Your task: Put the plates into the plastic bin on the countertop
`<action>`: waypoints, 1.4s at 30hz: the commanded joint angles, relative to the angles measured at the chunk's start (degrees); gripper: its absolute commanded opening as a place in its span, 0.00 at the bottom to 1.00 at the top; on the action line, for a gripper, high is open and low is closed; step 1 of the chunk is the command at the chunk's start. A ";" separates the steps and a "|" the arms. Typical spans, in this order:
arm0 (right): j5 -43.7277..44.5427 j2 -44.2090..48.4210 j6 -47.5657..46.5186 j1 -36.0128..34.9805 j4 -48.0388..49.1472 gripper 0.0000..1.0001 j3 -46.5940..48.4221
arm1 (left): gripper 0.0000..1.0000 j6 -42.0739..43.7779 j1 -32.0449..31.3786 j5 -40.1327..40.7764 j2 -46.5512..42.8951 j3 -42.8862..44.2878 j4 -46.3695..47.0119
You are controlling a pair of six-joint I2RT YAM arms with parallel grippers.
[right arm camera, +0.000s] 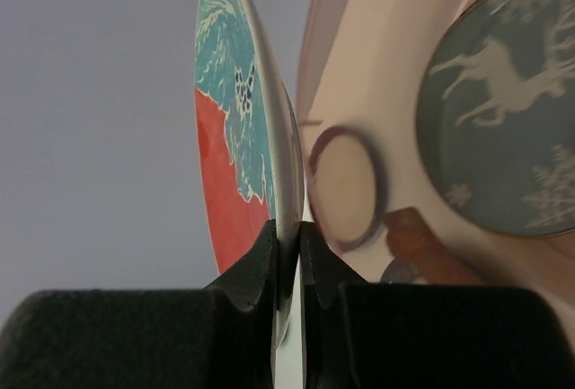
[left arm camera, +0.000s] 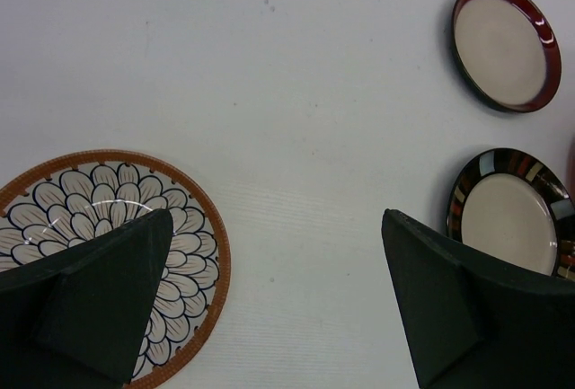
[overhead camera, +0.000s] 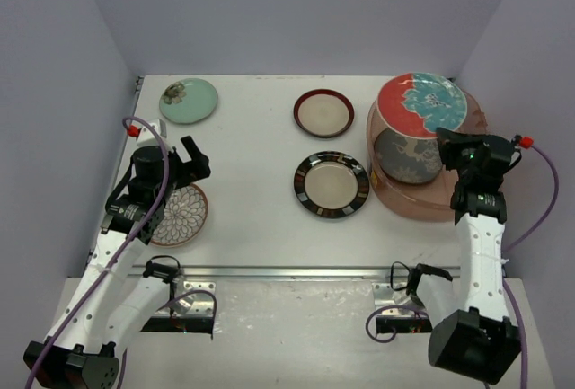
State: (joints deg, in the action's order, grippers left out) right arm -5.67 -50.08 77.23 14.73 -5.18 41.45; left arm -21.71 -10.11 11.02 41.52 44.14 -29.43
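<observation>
Pale lilac walls [overhead camera: 296,12] close in a flat white countertop [overhead camera: 252,173]. At its far right, the right gripper [right arm camera: 287,238] is clamped on the rim of a round red-and-teal floral ceramic plate [overhead camera: 422,101], holding it above a translucent pinkish-brown plastic bin [overhead camera: 422,207] where a grey deer plate [overhead camera: 404,157] lies. Near left, the left gripper [left arm camera: 277,218] hangs with its jaws spread wide over a brown-and-white petal plate [overhead camera: 189,214]. A mint green plate [overhead camera: 189,100] sits far left, a maroon-rimmed plate [overhead camera: 323,113] at the far middle, and a black-rimmed plate [overhead camera: 331,184] just nearer.

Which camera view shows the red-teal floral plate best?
Top external: the red-teal floral plate shows nearly its whole face there. Right wrist sees it only edge-on, pinched by the right gripper. Left wrist misses it.
</observation>
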 commanded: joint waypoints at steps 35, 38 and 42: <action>-1.53 -23.35 -19.14 9.96 10.18 0.20 -1.02 | 1.00 0.09 -0.44 -0.74 -0.03 0.51 1.83; -0.04 -25.19 -20.21 9.25 9.20 0.39 -0.83 | 1.00 0.09 -0.44 -0.74 0.15 0.51 1.83; 0.78 -29.41 -21.86 8.22 6.25 0.55 2.37 | 1.00 0.09 -0.44 -0.91 0.32 0.51 1.92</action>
State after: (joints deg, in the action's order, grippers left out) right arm -4.76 -77.35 57.14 24.16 -2.85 38.47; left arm -21.71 -10.11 10.00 42.11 44.14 -29.44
